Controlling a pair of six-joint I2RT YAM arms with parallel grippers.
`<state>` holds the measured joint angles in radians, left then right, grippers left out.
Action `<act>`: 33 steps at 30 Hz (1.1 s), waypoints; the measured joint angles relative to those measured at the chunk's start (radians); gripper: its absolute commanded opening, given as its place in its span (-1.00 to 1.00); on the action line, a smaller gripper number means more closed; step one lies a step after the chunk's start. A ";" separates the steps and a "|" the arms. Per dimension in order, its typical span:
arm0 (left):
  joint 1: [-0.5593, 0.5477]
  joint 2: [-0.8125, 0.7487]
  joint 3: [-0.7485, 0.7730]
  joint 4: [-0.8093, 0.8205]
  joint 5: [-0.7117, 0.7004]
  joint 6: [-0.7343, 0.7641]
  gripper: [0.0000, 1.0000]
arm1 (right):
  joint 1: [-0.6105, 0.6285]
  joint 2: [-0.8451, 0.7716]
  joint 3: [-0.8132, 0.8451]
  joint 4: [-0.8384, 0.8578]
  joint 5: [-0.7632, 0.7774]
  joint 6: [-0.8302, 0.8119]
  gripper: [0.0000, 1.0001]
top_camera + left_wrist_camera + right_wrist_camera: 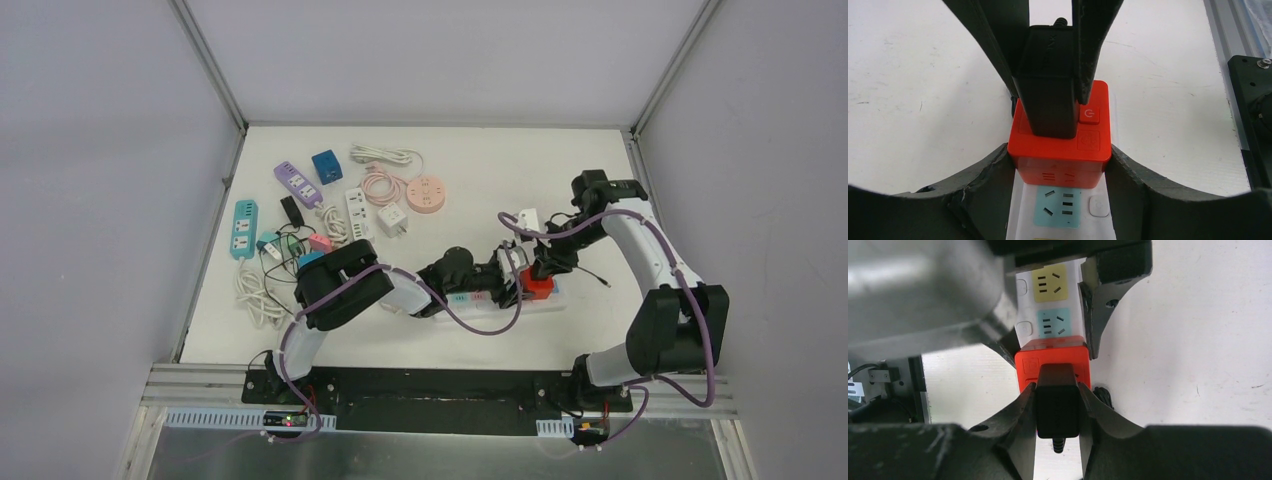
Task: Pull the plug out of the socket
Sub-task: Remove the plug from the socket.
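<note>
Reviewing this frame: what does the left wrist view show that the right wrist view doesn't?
Only left wrist: the power symbol on the red socket block. Only right wrist: a yellow outlet. Both: the black plug seated in that block, clamped by the right claw, the left claw flanking the block, and the blue outlet.

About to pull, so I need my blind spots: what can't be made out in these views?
Plug prongs: both wrist views, buried in the red socket block.
Rest of the power strip: left wrist view, cut off by the bottom edge.
Plug in the top view: too small, mostly covered by the right pincer.
</note>
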<state>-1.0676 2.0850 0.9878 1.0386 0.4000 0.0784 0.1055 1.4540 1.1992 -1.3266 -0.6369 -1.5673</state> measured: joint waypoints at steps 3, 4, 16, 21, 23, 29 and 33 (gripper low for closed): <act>0.003 -0.002 0.001 -0.014 -0.002 0.000 -1.00 | 0.042 -0.002 -0.005 0.031 0.013 0.045 -1.00; 0.005 -0.004 0.001 -0.019 -0.003 0.000 -1.00 | 0.061 -0.007 -0.005 0.042 0.025 0.066 -1.00; 0.010 -0.015 -0.005 -0.036 -0.008 0.019 -1.00 | 0.032 -0.029 -0.022 0.064 0.013 0.094 -1.00; 0.000 -0.015 -0.004 -0.035 -0.010 0.027 -1.00 | -0.039 -0.029 -0.041 0.018 -0.057 0.021 -1.00; 0.000 -0.016 -0.004 -0.036 -0.010 0.028 -1.00 | -0.031 -0.032 -0.045 0.024 -0.061 0.023 -1.00; 0.008 -0.027 -0.004 -0.071 -0.015 0.029 -1.00 | 0.094 -0.074 -0.063 0.101 0.024 0.120 -1.00; 0.010 -0.027 -0.005 -0.079 -0.022 0.030 -1.00 | 0.099 -0.075 -0.061 0.104 0.037 0.135 -1.00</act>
<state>-1.0580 2.0583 0.9825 0.9600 0.3779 0.1085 0.2047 1.3788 1.1381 -1.2224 -0.6003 -1.4319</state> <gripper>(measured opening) 0.597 0.324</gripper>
